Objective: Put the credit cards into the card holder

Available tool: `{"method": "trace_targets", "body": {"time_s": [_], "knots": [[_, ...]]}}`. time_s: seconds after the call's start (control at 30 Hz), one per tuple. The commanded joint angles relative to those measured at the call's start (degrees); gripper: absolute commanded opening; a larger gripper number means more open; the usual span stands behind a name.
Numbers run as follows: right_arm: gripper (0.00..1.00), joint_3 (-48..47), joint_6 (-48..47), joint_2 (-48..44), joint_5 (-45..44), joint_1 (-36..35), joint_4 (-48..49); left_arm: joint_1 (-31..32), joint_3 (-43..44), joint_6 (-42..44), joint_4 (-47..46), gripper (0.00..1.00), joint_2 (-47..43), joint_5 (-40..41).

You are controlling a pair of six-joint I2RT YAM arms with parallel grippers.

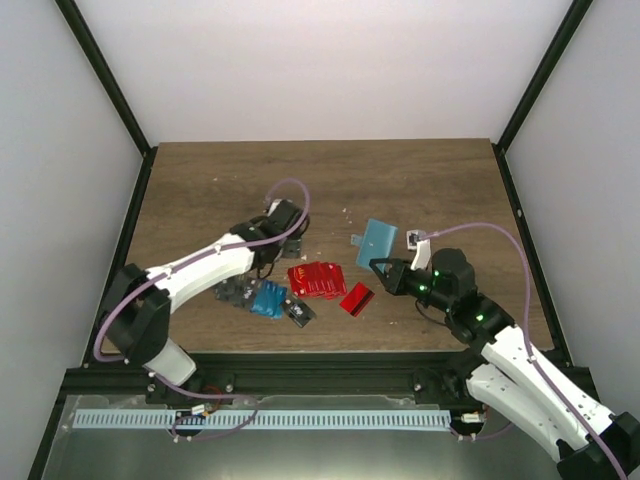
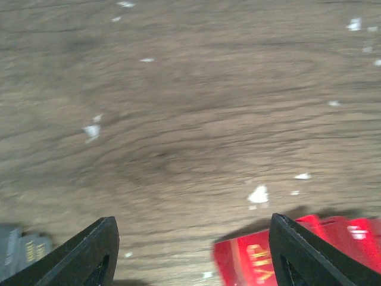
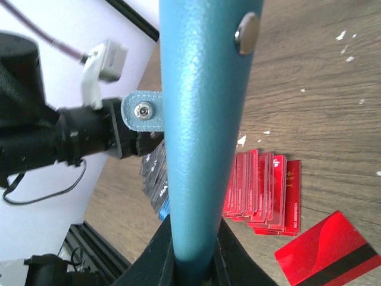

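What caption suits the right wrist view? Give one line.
Right gripper clamps the teal holder; red cards lie on the table beyond.

Left arm stretched toward counter centre, left gripper (image 2: 191, 229) low, jaws wide. Right gripper (image 1: 380, 266) right of centre, clamped on card holder (image 1: 379, 240).

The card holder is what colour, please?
The card holder is teal-blue; clearest in right wrist view.

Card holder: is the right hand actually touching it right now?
Touching. The right wrist view shows the card holder pinched between the right hand's two fingers, with no gap on either side.
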State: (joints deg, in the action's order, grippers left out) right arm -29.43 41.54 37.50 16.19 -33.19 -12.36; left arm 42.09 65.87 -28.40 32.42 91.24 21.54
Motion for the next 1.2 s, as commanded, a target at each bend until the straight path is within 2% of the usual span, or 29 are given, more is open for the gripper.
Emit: {"method": "trace_targets", "body": {"time_s": [0.0,0.27,0.53,0.87,1.17], "knots": [[0.01,-3.17,0.54,0.54,-4.43,-0.38,-2.23,-0.25,-5.25,-1.34,-2.22,0.71,-9.52,2.22],[0.01,-4.24,0.08,4.37,-2.86,-0.38,-0.66,-0.19,-9.46,2.61,-13.82,0.71,-17.14,-25.46],[0.01,-2.98,0.19,6.81,0.27,-0.40,3.30,-0.22,-8.71,3.17,-21.63,0.73,-15.86,-42.38],[0.01,-2.42,0.03,7.84,-0.27,-0.38,3.80,1.20,-4.76,3.64,-24.70,0.64,-8.37,-49.30],[0.01,-2.79,-0.23,7.86,0.29,-0.44,2.74,1.95,-2.91,3.53,-27.36,0.37,-3.43,-46.10]]}}
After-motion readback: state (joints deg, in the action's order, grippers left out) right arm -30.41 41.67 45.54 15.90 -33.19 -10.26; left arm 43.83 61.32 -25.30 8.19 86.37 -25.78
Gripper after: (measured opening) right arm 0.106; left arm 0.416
